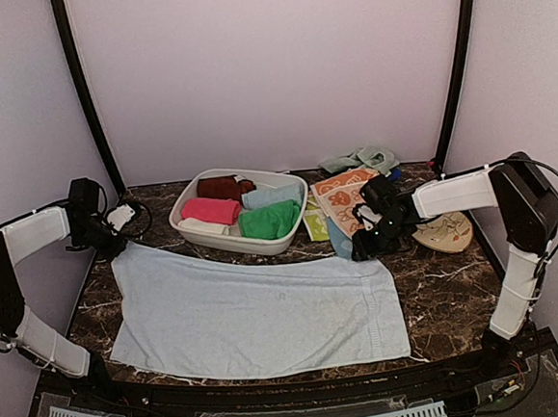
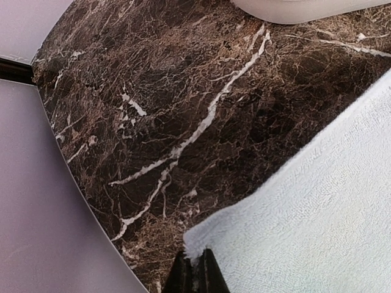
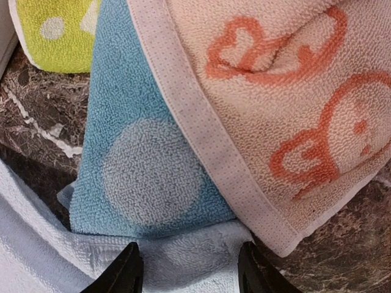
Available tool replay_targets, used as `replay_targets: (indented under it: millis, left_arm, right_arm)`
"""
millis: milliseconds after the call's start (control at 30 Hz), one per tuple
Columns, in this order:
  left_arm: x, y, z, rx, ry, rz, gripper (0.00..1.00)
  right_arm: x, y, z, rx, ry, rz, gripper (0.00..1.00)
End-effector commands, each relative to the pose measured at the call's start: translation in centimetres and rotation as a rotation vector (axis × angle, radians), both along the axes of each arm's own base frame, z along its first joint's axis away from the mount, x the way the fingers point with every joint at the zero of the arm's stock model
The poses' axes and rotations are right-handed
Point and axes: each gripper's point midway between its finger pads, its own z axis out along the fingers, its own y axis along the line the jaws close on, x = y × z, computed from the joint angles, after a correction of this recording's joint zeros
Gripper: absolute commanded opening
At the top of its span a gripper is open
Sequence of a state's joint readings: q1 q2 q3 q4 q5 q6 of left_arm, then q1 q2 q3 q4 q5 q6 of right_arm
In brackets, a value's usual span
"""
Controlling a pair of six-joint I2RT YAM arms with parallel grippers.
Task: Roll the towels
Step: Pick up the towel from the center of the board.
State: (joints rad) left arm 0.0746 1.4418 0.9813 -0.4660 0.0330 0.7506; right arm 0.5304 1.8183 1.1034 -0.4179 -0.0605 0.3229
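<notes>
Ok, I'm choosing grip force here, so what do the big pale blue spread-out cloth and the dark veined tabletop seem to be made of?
The large pale blue towel looks like soft cotton terry: fuzzy looped pile, matte. The dark brown tabletop looks like polished marble or a marble-print laminate: white veins, smooth surface; the pictures cannot settle which.

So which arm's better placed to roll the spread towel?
Left, probably: the left jaws are shut on the towel at its far corner; the right jaws hang open over the other corner.
</notes>
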Motion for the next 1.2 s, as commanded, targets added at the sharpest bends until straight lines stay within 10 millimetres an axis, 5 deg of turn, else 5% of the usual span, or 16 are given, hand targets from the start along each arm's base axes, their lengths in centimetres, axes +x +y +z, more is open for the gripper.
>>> replay_targets:
  millis: [0, 133, 367, 833, 1167]
  left_arm:
    - [0.0, 0.1, 0.7, 0.007, -0.012, -0.008, 0.0]
    - [0.0, 0.1, 0.9, 0.005, -0.017, -0.008, 0.0]
    - [-0.5, -0.2, 0.9, -0.014, -0.003, -0.001, 0.0]
    - [0.0, -0.4, 5.0, -0.052, -0.073, 0.031, 0.0]
    - [2.1, 0.2, 5.7, -0.023, -0.136, 0.041, 0.0]
  right_arm:
    - [-0.5, 0.4, -0.8, 0.013, 0.013, 0.007, 0.52]
    - [-0.9, 0.1, -1.5, 0.004, 0.028, 0.001, 0.41]
    - [0.2, -0.4, 0.7, 0.007, -0.057, -0.039, 0.0]
    - [1.7, -2.0, 7.8, 0.02, -0.213, -0.116, 0.0]
    - [3.4, -4.1, 8.8, -0.019, -0.257, -0.207, 0.0]
